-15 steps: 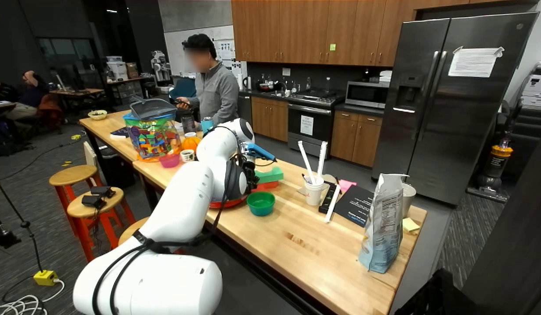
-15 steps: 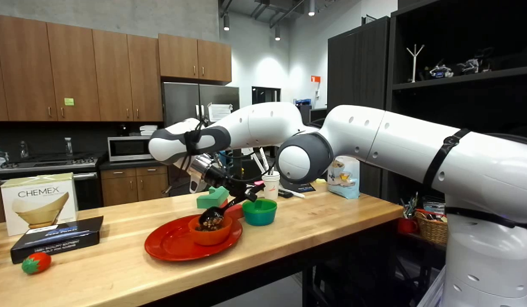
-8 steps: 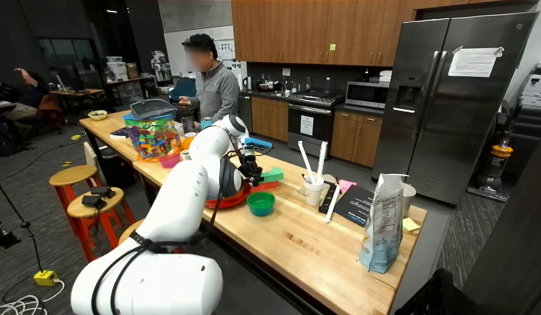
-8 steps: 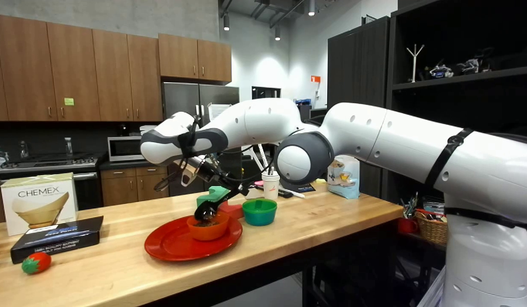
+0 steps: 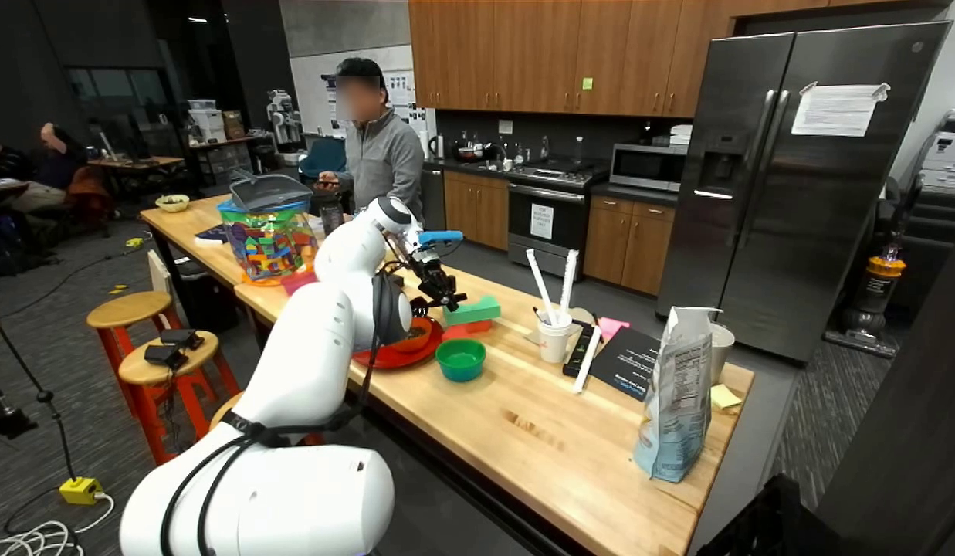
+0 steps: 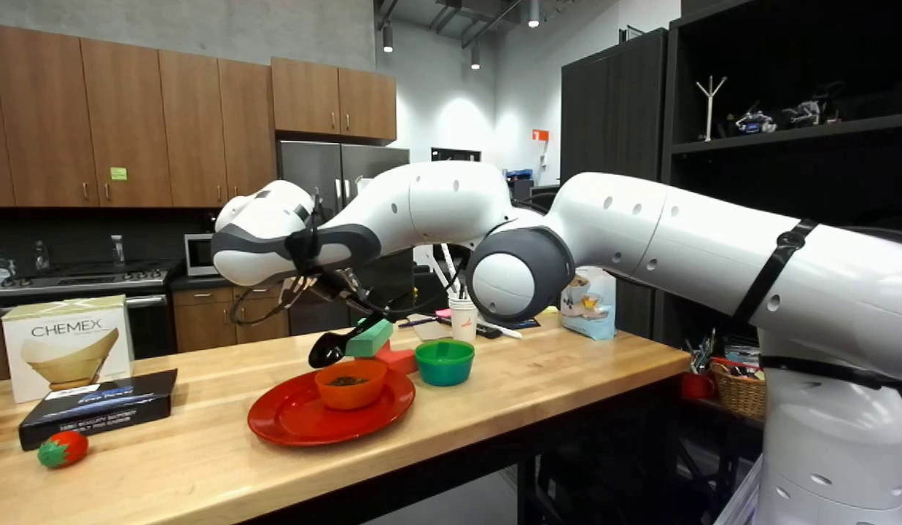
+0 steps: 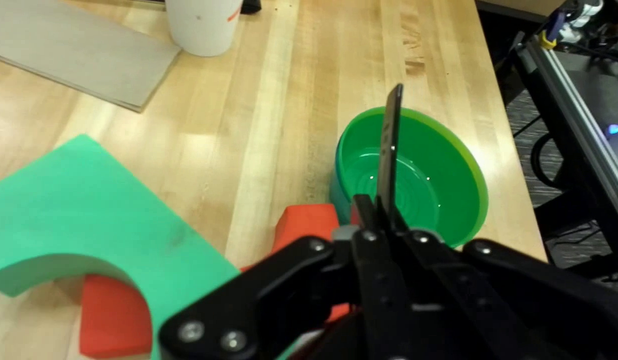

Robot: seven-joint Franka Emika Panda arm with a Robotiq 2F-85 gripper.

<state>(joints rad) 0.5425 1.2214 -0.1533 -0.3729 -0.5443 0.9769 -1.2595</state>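
1. Above the wooden counter, the black gripper is clamped closed on a glossy black spoon.
2. The spoon's head hangs near the round orange bowl on the round red plate.
3. A round green bowl stands beside the red block.

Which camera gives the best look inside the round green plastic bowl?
The wrist view: it looks down into the round green plastic bowl, though the black ladle handle and gripper cover part. Both exterior views show it whole, but smaller and more side-on.
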